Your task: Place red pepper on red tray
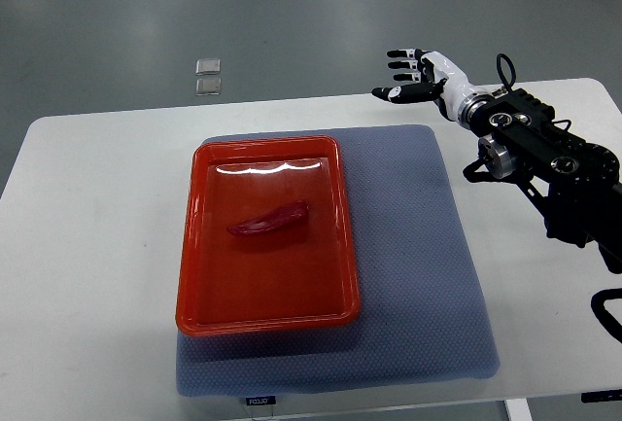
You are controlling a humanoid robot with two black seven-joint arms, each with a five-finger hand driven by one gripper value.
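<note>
A red pepper (269, 219) lies inside the red tray (199, 275), near its middle and tilted a little. The tray sits on a grey-blue mat (418, 275) on the white table. My right hand (413, 78) hovers above the table's far edge, well to the upper right of the tray. Its fingers are spread and it holds nothing. Its black arm (544, 154) comes in from the right edge. My left arm does not show.
The white table (87, 227) extends to the left and right of the mat. Two small clear squares (207, 76) lie on the grey floor beyond the table's far edge.
</note>
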